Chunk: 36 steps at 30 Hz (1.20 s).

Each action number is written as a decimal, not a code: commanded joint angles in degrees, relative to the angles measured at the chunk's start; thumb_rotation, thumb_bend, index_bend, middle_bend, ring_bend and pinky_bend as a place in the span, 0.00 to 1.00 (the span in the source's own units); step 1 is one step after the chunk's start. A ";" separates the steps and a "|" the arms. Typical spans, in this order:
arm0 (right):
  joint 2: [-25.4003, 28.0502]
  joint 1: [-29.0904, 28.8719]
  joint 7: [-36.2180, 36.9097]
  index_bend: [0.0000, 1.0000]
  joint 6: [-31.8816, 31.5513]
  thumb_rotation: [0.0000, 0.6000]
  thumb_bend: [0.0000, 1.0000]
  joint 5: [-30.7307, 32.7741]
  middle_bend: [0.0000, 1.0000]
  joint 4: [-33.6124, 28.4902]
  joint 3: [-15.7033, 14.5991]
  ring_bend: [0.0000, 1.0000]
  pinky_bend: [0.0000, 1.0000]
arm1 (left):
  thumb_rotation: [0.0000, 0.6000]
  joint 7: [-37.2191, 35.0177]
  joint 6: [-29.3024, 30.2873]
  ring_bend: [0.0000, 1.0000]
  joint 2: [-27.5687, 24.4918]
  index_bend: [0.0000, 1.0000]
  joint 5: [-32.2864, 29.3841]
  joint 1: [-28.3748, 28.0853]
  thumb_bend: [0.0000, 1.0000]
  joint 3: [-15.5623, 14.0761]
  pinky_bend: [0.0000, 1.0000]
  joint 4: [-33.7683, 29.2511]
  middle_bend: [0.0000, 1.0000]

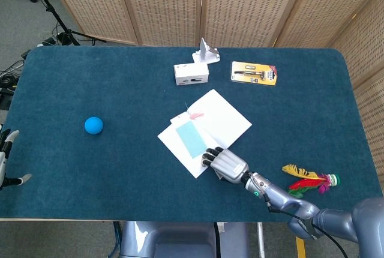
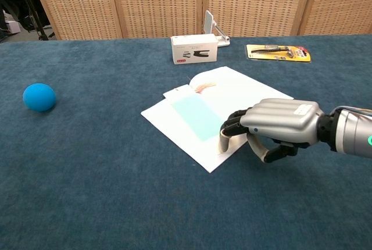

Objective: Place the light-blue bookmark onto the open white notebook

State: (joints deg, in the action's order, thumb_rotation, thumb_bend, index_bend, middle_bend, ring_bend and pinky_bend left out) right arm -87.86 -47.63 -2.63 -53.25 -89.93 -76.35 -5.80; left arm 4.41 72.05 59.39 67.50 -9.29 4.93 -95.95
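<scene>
Wicker screens back the blue worktop. My right robot hand rests its fingertips on the near end of the bookmark, which lies flat on the booklet mid-worktop; adjustment judged under way.

Lab setup, wicker screens, tripod legs, blue-covered table

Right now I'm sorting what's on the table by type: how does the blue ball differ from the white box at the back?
The blue ball is round and plain blue; the white box is a rectangular block with a printed picture on its front. The ball lies alone toward the table's left side; the box stands at the back centre, close to a white stand. Neither hand touches either, and both rest on the blue table.
</scene>
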 commanded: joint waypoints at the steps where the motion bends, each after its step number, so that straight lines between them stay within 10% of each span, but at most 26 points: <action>1: 0.23 0.32 0.15 0.30 -0.07 1.00 1.00 -0.43 0.24 0.55 -0.08 0.17 0.25 | 1.00 0.15 -0.10 0.00 0.06 0.00 -0.08 -0.05 0.00 -0.03 0.00 0.01 0.00; 21: 5.51 1.27 3.82 0.30 0.89 1.00 1.00 -3.74 0.24 1.82 -1.48 0.17 0.25 | 1.00 1.80 -0.26 0.00 0.94 0.00 -0.35 -0.29 0.00 -0.32 0.00 0.05 0.00; 36: 2.12 1.06 0.28 0.30 3.88 1.00 1.00 0.65 0.24 0.51 2.82 0.17 0.25 | 1.00 0.83 -0.59 0.00 0.42 0.00 0.47 -0.21 0.00 -0.67 0.00 -0.37 0.00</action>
State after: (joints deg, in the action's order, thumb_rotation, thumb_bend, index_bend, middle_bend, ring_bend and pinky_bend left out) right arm -85.56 -46.54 -2.13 -49.54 -89.50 -75.75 -3.18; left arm 5.25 71.47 59.82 67.96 -9.50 4.26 -96.31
